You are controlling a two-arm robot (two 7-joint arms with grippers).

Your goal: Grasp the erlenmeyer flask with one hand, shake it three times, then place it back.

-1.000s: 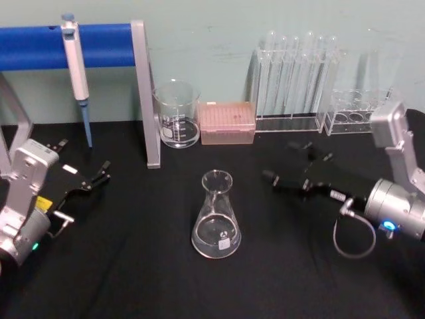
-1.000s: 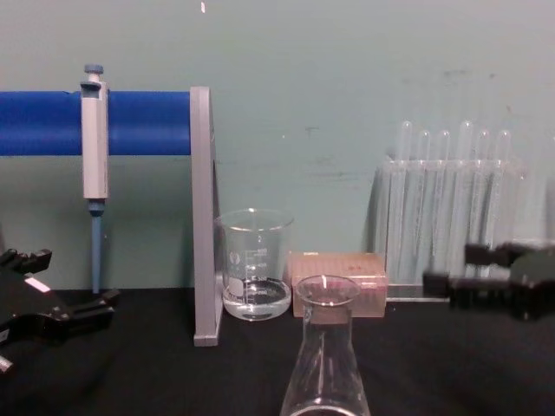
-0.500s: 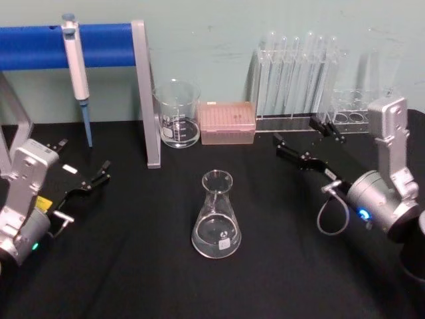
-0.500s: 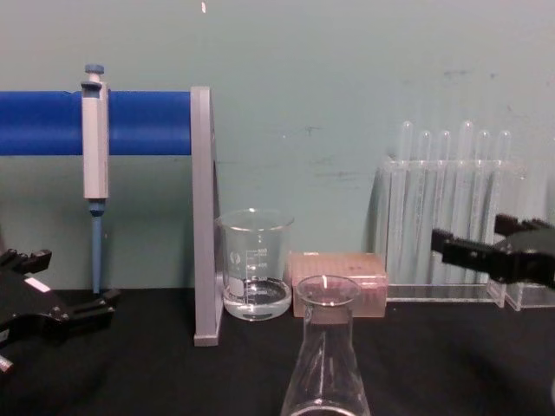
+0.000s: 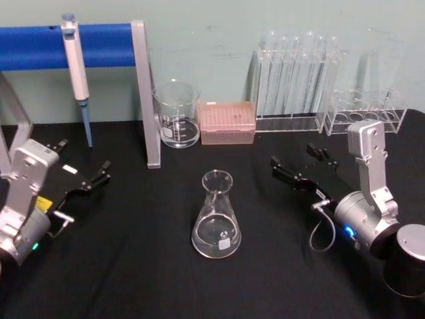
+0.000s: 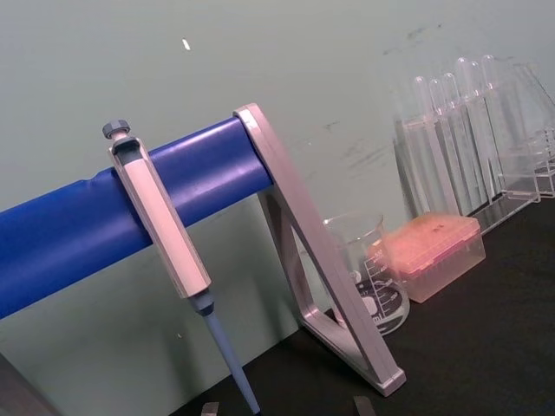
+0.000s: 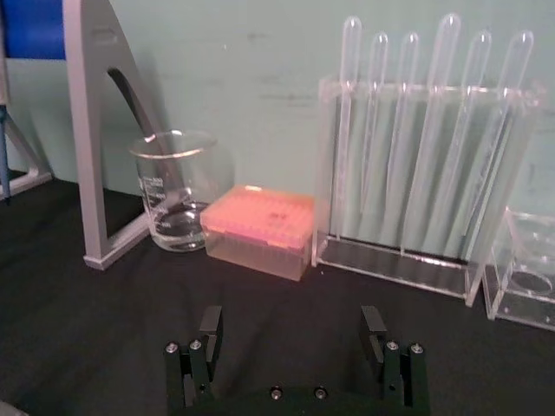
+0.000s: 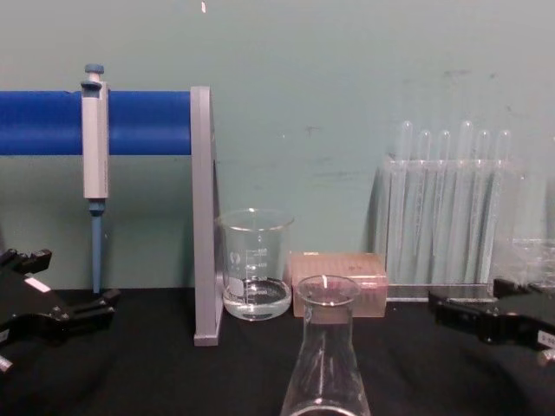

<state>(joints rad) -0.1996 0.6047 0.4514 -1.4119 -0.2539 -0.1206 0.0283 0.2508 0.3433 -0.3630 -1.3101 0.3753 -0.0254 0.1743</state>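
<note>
The erlenmeyer flask is clear glass and stands upright on the black table mid-front, with its neck low and central in the chest view. My right gripper, the hand, hovers open to the flask's right, a hand's width away, pointing toward the back left. Its two fingers stand wide apart with nothing between them; it also shows at the chest view's right edge. At the far left, well away from the flask, is my open and empty left gripper, also at the chest view's left edge.
A glass beaker and a pink tip box stand behind the flask. A blue bar stand holds a pipette at the back left. Test tube racks line the back right. The metal cylinder front right is part of my right arm.
The right gripper drew back from the flask, rose toward the test tube rack, then came down again and nearer to me. The flask and the left arm have not moved.
</note>
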